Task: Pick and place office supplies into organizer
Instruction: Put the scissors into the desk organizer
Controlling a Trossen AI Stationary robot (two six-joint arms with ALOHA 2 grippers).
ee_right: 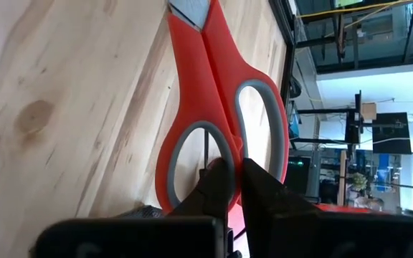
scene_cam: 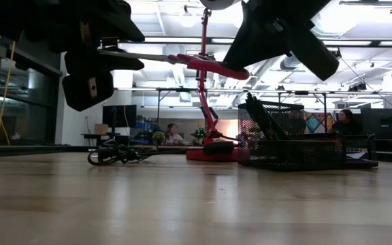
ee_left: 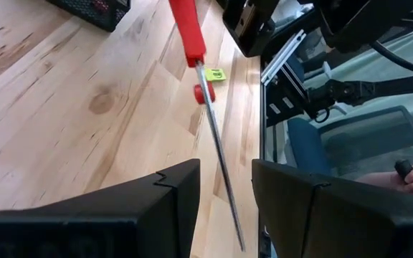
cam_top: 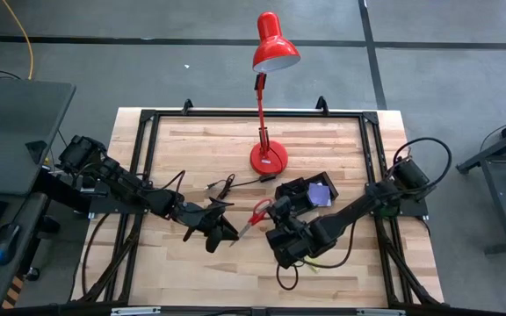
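The red-handled scissors hang in the air over the table's middle, roughly level in the low view. My right gripper is shut on their handles. My left gripper is open; its fingers stand on either side of the thin blade without touching it. The black mesh organizer stands on the table right of the lamp base and holds a purple sticky-note pad. A tiny yellow-green piece lies on the wood. My right gripper pinches the scissors where the two red handle loops meet, one fingertip in each grey-lined loop. It comes from above, slanting from the table's right. The scissors are lifted clear, about level, with the blade pointing toward the left gripper.
The red desk lamp's base stands at the table's far middle, its head beyond the far edge. A coiled black cable lies left of the base. A black frame runs along the table's edges. People sit in the room behind.
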